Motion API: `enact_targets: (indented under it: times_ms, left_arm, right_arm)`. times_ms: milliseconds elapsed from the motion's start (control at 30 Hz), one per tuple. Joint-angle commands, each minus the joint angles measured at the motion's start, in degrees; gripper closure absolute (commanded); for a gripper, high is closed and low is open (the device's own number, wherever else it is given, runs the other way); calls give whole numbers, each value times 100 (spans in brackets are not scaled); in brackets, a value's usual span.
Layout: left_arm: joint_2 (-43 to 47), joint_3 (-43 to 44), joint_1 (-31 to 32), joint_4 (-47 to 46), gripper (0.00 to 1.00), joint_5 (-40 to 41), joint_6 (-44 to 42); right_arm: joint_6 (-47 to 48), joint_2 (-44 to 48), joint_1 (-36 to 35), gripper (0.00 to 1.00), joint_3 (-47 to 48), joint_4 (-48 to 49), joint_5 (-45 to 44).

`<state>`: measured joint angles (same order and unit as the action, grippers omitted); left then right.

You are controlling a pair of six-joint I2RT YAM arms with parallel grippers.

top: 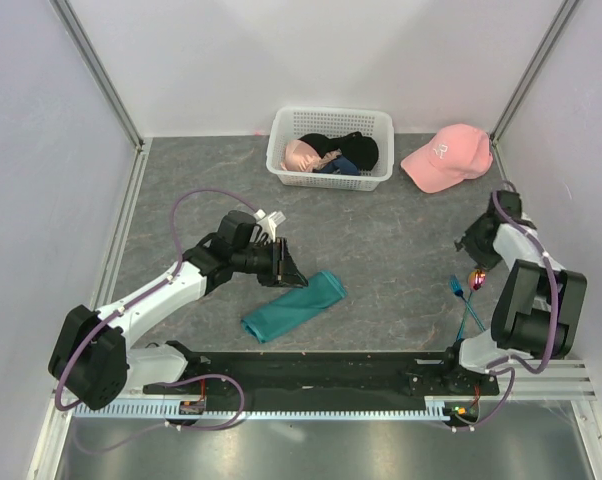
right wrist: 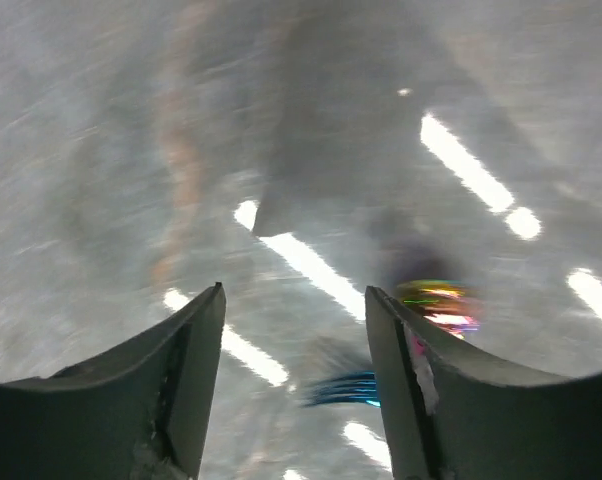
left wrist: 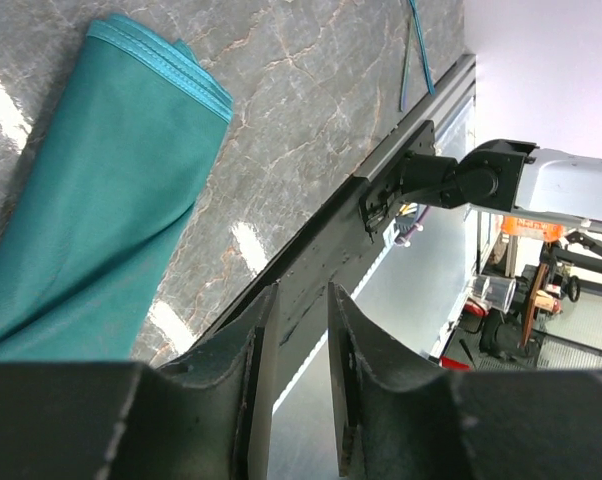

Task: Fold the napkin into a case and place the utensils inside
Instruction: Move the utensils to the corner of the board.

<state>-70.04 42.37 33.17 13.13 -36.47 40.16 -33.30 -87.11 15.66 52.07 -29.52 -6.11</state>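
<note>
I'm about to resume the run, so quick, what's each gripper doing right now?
Left gripper: fingers only narrowly apart, holding nothing.
Right gripper: open, empty, over the utensils.

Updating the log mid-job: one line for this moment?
napkin folded strip, lying flat | utensils loose, not in napkin | left jaws narrowly apart, empty | right jaws open, above utensils
</note>
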Motion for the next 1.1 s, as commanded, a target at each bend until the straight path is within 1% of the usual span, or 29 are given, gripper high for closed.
enact_targets:
  times_ms: [0, 33, 200, 300, 400, 433, 500, 533, 600, 700, 733, 767, 933, 1067]
  left_arm:
    - [26, 105, -12, -196, 65, -352, -210]
    - [34, 114, -12, -196, 64, -378, -219]
    - [69, 175, -12, -126, 55, -528, -307]
    - [35, 193, -12, -126, 54, -545, -290]
    - [8, 228, -21, -126, 53, -554, -263]
    - [8, 237, -21, -135, 53, -554, -263]
    - [-27, 263, -21, -143, 53, -554, -246]
    - [-36, 272, -21, -170, 53, -563, -237]
    - [-71, 272, -30, -196, 53, -554, -211]
    - [-106, 245, -38, -302, 53, -572, -158]
    - [-115, 237, -47, -310, 53, -572, -140]
    - [-132, 245, -56, -337, 53, -589, -132]
    - [-185, 272, -91, -381, 53, -625, -131]
    - [-221, 237, -126, -425, 53, -633, -123]
  right_arm:
    - [631, 64, 420, 26, -312, -239, -224]
    - [693, -103, 455, 25, -390, -160, -163]
    - [851, -385, 543, 25, -540, 253, -31]
    - [921, -570, 543, 25, -540, 262, -232]
    - [931, -675, 570, 26, -663, 376, -251]
    - [913, -719, 561, 32, -681, 385, -233]
    - [860, -754, 561, 40, -716, 447, -111]
    - [851, -833, 561, 49, -681, 447, -32]
    - [808, -886, 561, 58, -672, 394, 4]
    - [676, -895, 561, 68, -620, 394, 188]
    - [562, -895, 561, 76, -533, 385, 363]
    - [492, -887, 552, 80, -479, 359, 417]
    - [219, -1009, 359, 94, 39, 271, 602]
    - [-149, -1097, -124, 100, 382, 236, 1092]
